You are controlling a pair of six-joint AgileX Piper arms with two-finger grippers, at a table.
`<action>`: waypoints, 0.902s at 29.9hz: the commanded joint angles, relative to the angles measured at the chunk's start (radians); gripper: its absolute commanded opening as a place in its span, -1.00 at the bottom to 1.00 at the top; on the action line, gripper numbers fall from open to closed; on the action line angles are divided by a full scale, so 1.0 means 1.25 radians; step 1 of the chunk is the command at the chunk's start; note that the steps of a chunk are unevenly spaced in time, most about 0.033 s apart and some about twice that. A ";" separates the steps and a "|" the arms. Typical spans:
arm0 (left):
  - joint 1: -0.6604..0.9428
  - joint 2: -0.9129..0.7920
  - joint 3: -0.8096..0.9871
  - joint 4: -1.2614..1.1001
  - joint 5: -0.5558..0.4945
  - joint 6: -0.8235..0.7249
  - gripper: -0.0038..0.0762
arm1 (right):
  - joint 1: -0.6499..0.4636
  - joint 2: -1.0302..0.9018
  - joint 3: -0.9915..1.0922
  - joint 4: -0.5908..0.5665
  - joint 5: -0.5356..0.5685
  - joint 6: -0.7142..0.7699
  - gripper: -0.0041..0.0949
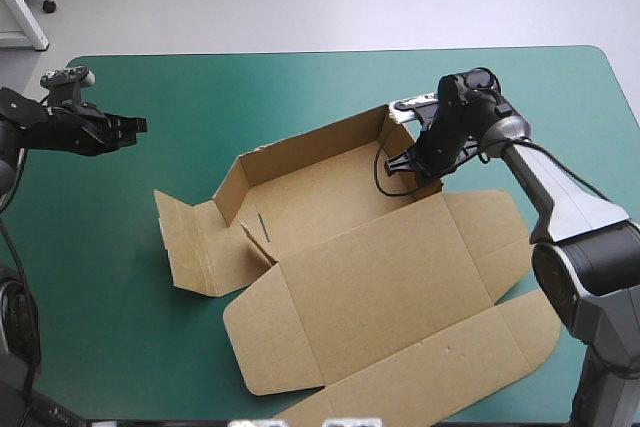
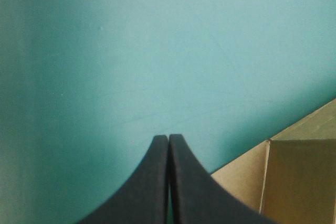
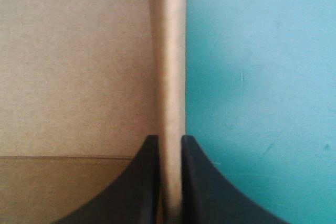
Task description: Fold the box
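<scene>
Spreading under everything, the teal-green covered worktop (image 1: 330, 87) carries the brown cut-board box (image 1: 380, 277) at its middle. The broad flat lid panel runs out toward the near edge with its flaps splayed. The long far wall stands upright, and so does the short right-end wall (image 3: 170, 77). At the left end the side panel lies mostly flat on the cover, with one small inner tab half risen beside it.

My right hand (image 1: 415, 162) sits on that right-end wall, clamped on its top edge. The two black fingers are all but together with the board between them, the box floor on one side and bare cover on the other. My left hand (image 1: 135, 125) hangs over bare cover near the worktop's left edge, well apart from the box. Its fingers are pressed together into one point and hold nothing.

I judge the board light and stiff, bending readily only along its scored creases. It is likely to skate on the cover if pushed from one side alone. Thin edges could crush under a hard pinch. I would take the left panel by its free outer edge, away from the crease.
</scene>
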 commanded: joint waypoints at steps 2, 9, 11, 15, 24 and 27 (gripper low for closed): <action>0.001 -0.035 -0.025 -0.028 -0.015 -0.002 -0.94 | -0.001 -0.049 -0.072 -0.013 0.009 -0.003 -0.97; 0.006 -0.035 -0.025 -0.023 -0.012 -0.002 -0.94 | -0.034 -0.054 -0.079 0.002 0.009 0.003 -0.97; 0.006 -0.035 -0.025 -0.023 -0.010 -0.002 -0.94 | -0.057 -0.064 -0.082 0.041 0.009 -0.007 -0.97; 0.006 -0.035 -0.025 -0.023 -0.010 -0.002 -0.94 | -0.124 -0.100 -0.082 0.107 0.009 -0.030 -0.97; 0.006 -0.031 -0.025 -0.035 -0.018 -0.002 -0.94 | -0.317 -0.221 -0.082 0.367 0.009 -0.112 -0.97; 0.006 -0.020 -0.025 -0.069 -0.003 0.006 -0.94 | -0.337 -0.261 -0.082 0.378 0.009 -0.118 -0.97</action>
